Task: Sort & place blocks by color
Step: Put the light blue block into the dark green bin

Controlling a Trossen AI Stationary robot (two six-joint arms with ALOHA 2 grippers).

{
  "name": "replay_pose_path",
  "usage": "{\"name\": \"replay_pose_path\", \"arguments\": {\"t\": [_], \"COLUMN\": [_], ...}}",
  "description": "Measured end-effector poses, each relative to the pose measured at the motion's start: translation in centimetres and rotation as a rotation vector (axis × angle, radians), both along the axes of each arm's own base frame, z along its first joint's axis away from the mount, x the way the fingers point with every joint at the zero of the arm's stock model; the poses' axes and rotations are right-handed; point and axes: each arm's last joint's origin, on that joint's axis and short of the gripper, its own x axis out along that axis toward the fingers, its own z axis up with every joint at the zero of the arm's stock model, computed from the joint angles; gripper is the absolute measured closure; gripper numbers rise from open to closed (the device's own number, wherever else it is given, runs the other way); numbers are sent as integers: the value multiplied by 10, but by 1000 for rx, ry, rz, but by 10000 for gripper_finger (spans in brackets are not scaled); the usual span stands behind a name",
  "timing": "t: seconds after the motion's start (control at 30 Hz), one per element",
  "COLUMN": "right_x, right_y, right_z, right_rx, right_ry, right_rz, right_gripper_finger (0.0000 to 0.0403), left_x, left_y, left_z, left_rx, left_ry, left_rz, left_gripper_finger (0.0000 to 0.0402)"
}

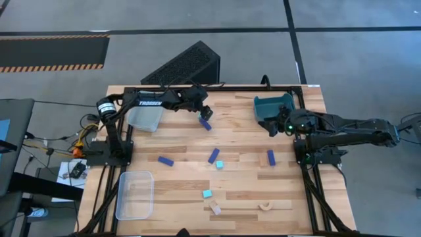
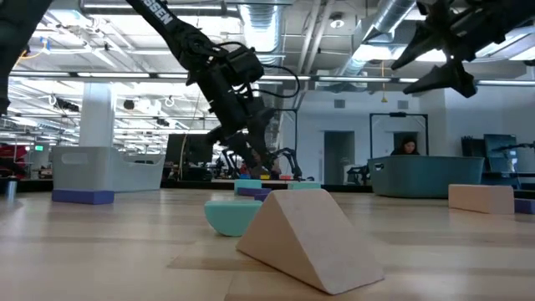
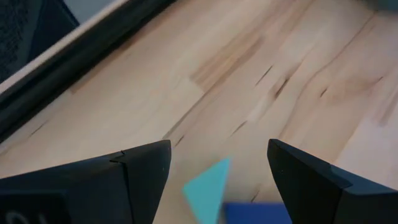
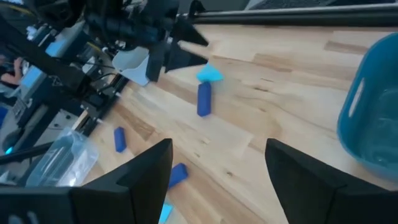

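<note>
Your left gripper point(image 1: 206, 116) hangs just above a dark blue bar point(image 1: 206, 124) and a cyan piece point(image 4: 210, 74) near the table's far edge, fingers point(image 3: 134, 180) spread, nothing between them. Your right gripper point(image 1: 270, 124) sits at the teal bin point(image 1: 273, 105), fingers point(image 4: 134, 177) spread and empty. Remaining blocks, blue point(image 1: 214, 156), cyan point(image 1: 220, 164) and tan point(image 1: 216, 209), lie scattered nearer than the teal bin, on the table point(image 1: 243, 191).

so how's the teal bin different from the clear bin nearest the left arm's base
The teal bin is opaque and dark, with the open right gripper at its edge; the clear bin is see-through. The teal one sits on the right arm's side, the clear one on the left arm's. Both stand along the table's far edge.
</note>
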Motion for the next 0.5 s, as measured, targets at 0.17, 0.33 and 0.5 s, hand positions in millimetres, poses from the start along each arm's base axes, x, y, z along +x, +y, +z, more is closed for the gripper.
{"name": "replay_pose_path", "arguments": {"t": [0.17, 0.33, 0.5], "right_x": [0, -1, -1], "right_y": [-2, -4, -4], "right_z": [0, 1, 1], "right_rx": [-8, -12, -10], "right_ry": [1, -5, -8], "right_rz": [-25, -51, -51], "right_gripper_finger": [121, 121, 121], "left_x": [-5, -5, -6], "left_y": [8, 13, 13], "left_z": [-20, -32, -34], "left_rx": [-47, -88, -80], "left_ry": [78, 100, 116], "left_rz": [5, 18, -6], "left_gripper_finger": [147, 147, 148]}}
